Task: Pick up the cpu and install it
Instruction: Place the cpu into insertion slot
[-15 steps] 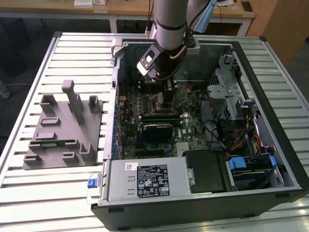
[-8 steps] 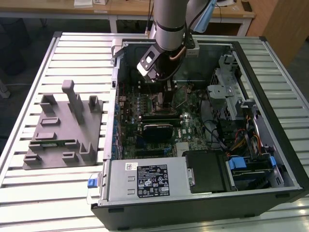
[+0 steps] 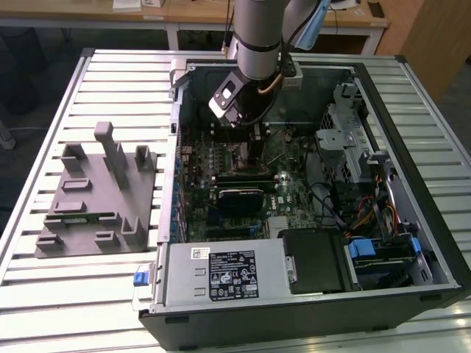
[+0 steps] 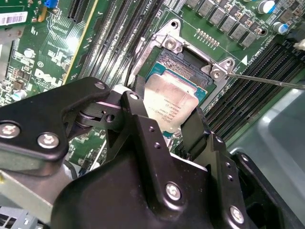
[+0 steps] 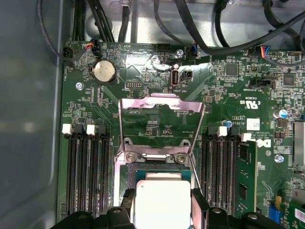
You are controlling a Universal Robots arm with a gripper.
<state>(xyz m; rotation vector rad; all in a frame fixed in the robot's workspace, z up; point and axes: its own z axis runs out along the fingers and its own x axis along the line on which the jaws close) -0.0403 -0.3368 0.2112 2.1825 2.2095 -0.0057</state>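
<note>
**A:** How far along is it?

**B:** The pick-up is done. The gripper [image 4: 167, 109] has its jaws pinching the cpu [image 4: 174, 95] by two opposite edges, right at the socket [image 4: 183, 61] on the motherboard [image 5: 228, 95].

**A:** Seated?

**B:** Hard to say. It may rest in the socket or hang just above it. The load frame [image 5: 143, 102] stands flipped open, so locking is left.

**A:** And the containers?

**B:** The computer case [image 3: 294, 323] holds the board. The grey holder block [image 3: 88, 198] sits outside it, at the exterior view's left.

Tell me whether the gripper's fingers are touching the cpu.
Touching. In the first wrist view the fingers press flush against opposite edges of the cpu, with no gap on either side.
</note>
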